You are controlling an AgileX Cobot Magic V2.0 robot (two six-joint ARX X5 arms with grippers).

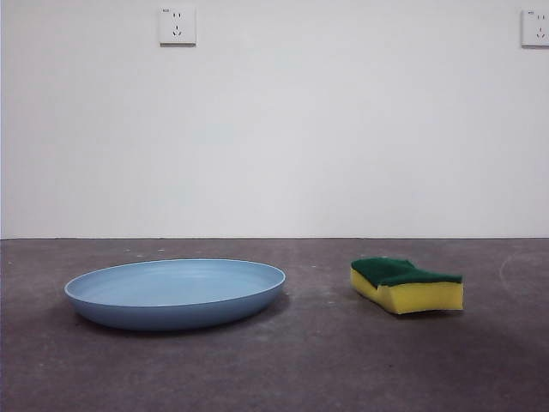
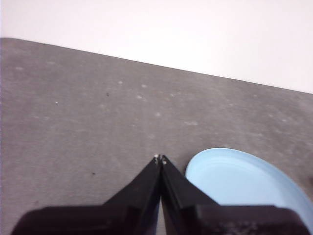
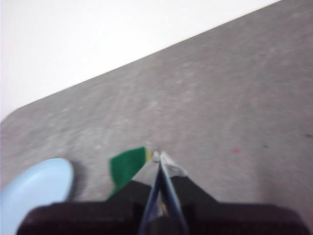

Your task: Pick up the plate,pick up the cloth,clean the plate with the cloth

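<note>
A wide light-blue plate (image 1: pixel 176 292) lies flat on the grey table, left of centre in the front view. To its right rests the cloth (image 1: pixel 406 284), a yellow sponge block with a dark green top. Neither arm shows in the front view. My left gripper (image 2: pixel 160 158) hangs shut above the table beside the plate (image 2: pixel 239 178), touching nothing. My right gripper (image 3: pixel 159 156) is shut too, held above the cloth (image 3: pixel 126 166), whose green top shows partly behind the jaws; the plate (image 3: pixel 34 188) lies further off to one side.
A white wall rises behind the table's far edge, with two power sockets (image 1: pixel 177 25) high on it. Bare grey tabletop (image 1: pixel 326 360) stretches in front of and between the plate and the cloth.
</note>
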